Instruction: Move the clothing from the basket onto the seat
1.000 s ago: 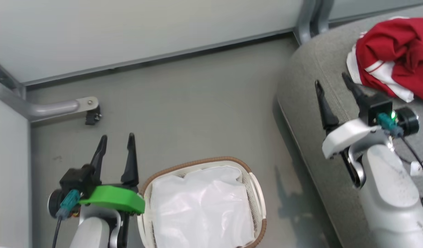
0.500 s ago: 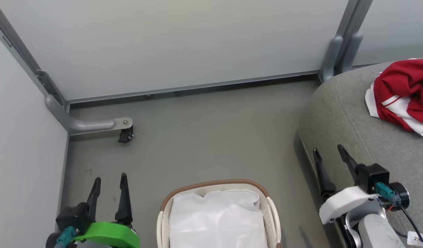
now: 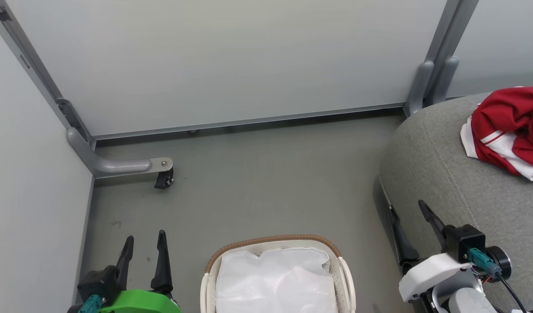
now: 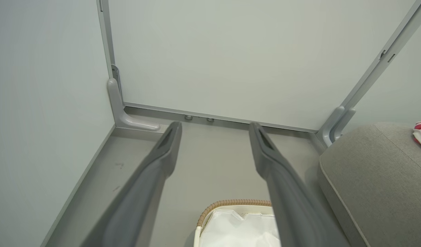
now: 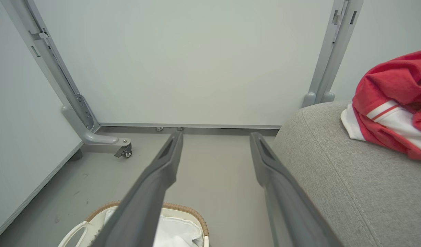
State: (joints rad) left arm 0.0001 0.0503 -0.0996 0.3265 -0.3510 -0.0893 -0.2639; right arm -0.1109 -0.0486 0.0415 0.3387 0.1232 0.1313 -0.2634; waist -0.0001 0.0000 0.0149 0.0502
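The basket [image 3: 273,240] stands on the grey floor [image 3: 266,182] between my two arms, its tan woven rim towards the wall panel [image 3: 231,61]. In it lies a crumpled white liner [image 3: 277,280] that covers the inside from side to side. The clothing [image 3: 509,126] lies in a bunched red heap with white trim on the seat [image 3: 444,182], well apart from the basket and near the seat's far end. My left gripper [image 3: 145,237] hangs just beside the basket's left side, its fingers spread and holding nothing. My right gripper [image 3: 406,208] hangs at the seat's rounded front edge, fingers likewise spread and holding nothing, near the clothing but not touching it. A castor foot [image 3: 164,179] of the panel frame stands on the floor beyond my left gripper.
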